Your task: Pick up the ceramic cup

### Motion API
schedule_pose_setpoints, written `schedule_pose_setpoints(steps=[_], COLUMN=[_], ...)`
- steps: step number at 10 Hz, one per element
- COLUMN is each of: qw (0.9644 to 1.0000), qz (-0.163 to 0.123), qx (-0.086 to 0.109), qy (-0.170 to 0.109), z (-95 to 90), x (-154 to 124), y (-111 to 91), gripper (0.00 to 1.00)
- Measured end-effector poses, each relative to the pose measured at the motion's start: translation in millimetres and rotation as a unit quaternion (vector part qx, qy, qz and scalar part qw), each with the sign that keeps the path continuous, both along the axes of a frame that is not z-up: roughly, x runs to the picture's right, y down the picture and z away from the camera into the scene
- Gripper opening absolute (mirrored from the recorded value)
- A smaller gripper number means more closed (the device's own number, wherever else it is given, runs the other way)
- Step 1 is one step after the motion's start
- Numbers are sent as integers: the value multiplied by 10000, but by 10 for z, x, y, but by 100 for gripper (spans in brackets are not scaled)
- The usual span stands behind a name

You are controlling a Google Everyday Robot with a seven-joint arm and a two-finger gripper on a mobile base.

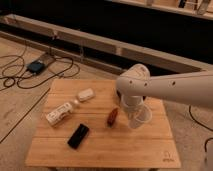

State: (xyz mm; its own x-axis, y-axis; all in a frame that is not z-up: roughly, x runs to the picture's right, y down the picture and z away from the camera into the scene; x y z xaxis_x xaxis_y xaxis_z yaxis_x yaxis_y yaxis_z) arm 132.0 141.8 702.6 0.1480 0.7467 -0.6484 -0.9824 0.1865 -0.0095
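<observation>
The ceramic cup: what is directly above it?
The robot's wrist and gripper are lifting the ceramic cup from above. They cover the cup's back part; only its front rim shows above the table.

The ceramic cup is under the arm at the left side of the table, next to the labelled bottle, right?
Not quite: the camera view shows the ceramic cup at the table's right side, with the gripper at it. The labelled bottle lies on the left.

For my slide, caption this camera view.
Robot gripper lifting the ceramic cup above a wooden table, beside a bottle.
</observation>
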Motion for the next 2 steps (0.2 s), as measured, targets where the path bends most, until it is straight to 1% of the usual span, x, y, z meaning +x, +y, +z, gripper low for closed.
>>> schedule_pose_setpoints(steps=[2], qw=[10000], qz=[-7], qx=[-4], qy=[-2], z=[5], x=[-1], y=[4], gripper=[6])
